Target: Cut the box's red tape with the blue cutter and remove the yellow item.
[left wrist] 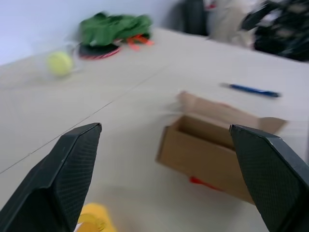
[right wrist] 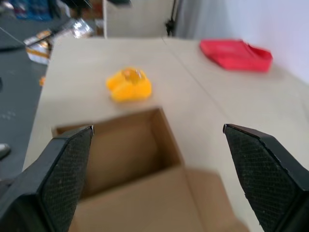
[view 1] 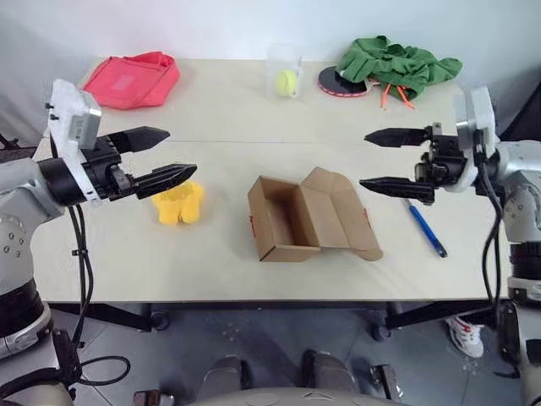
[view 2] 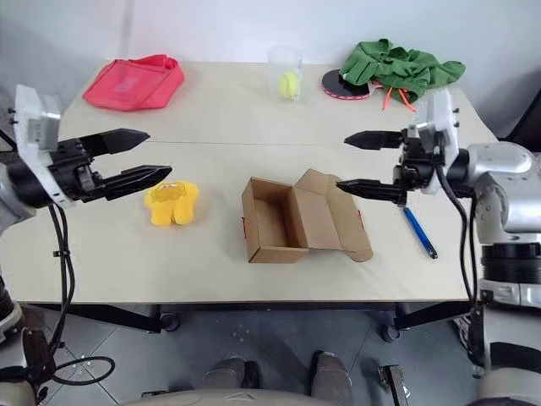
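While blue cutter [view 1: 425, 227] lies diagonal, right of box [view 1: 292, 222] | both grippers' fingers wide, empty

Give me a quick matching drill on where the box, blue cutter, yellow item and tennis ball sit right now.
Things:
1. box
2. blue cutter
3. yellow item
4. tennis ball

Places or states:
A. inside a clear cup at the table's far edge
B. on the table below the left pincer
C. flaps open, nothing inside, mid-table
D. flat on the table below the right pincer

Pairs: 1-C, 2-D, 3-B, 4-A
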